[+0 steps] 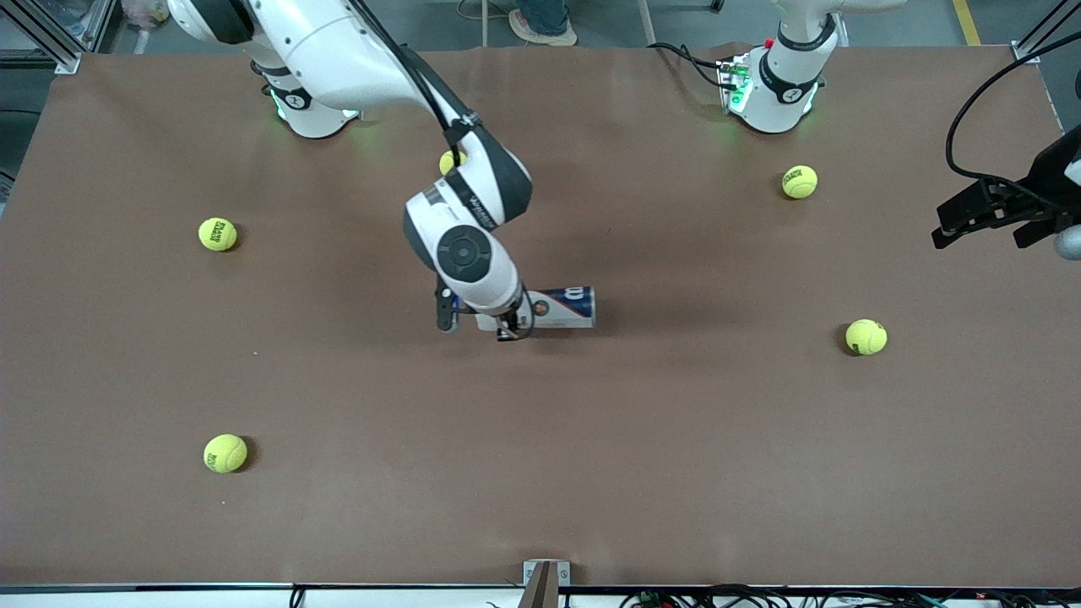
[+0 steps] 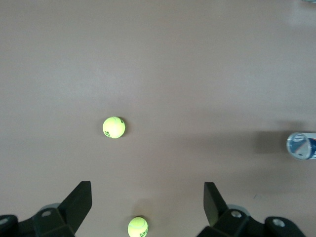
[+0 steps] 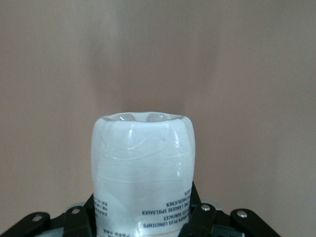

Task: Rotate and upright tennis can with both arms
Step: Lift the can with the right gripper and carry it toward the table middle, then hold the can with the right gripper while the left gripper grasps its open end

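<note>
The tennis can [image 1: 564,307] is held level in the air above the middle of the tabletop [image 1: 676,439], its long axis running toward the left arm's end; the right gripper [image 1: 507,326] has its jaws closed on the end nearer the right arm (the right wrist view shows the clear tube clamped between them), probably so that the can may be swung or tipped from that end. The left gripper [image 1: 980,221] waits over the tabletop's edge at its own end, jaws wide open and empty; five tennis balls [image 1: 866,337] lie scattered well apart from the can.
</note>
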